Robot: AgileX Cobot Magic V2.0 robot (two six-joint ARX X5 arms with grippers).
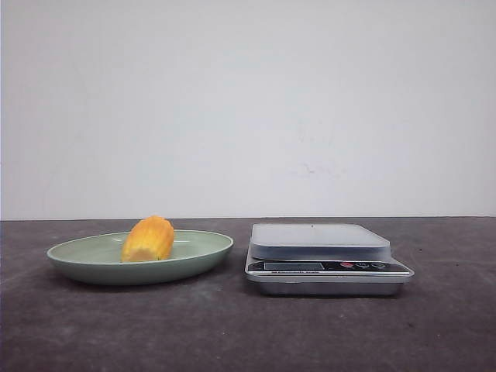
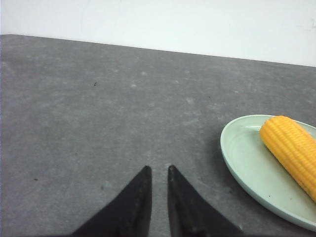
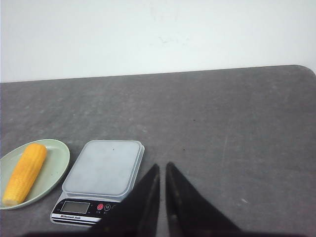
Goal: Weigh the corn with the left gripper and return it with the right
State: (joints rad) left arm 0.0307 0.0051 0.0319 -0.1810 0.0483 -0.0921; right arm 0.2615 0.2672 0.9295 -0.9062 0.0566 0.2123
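The corn (image 1: pixel 148 239) is a yellow-orange cob with neat rows of kernels, deeper orange along its body and paler yellow at the cut end that faces the near side. It lies flat on its side in a shallow pale green plate (image 1: pixel 203 253) on the left part of the dark table, left of the scale (image 1: pixel 325 258), its length running from near to far with the rounded end pointing away. In the wrist views the corn (image 2: pixel 291 150) (image 3: pixel 24 173) looks whole and nothing touches it but the plate.
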